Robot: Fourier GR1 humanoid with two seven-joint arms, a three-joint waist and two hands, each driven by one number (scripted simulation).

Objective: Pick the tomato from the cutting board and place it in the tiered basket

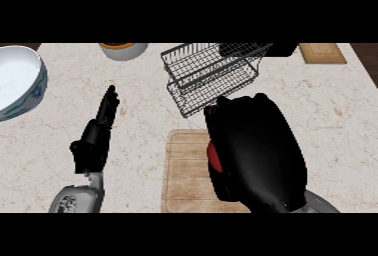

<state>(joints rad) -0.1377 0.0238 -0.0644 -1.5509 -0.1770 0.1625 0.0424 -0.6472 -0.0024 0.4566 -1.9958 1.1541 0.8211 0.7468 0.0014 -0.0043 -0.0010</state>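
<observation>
— Head view: right hand [255,150] over cutting board [184,172], fingers curled round tomato [213,156], only a red edge showing beside them.
— And left hand [94,137]?
— Fingers straight, holding nothing. Tiered basket [210,72] just beyond right fingertips.

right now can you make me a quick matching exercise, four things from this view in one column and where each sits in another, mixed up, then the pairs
Things:
1. tomato
2. tiered basket
3. white bowl
4. left hand

Places:
A. at the counter's left edge, partly out of view
B. under the right hand, over the cutting board, only a red sliver showing
C. at the back of the counter, beyond the cutting board
D. left of the cutting board, fingers straight, holding nothing

Pairs: 1-B, 2-C, 3-A, 4-D
</observation>
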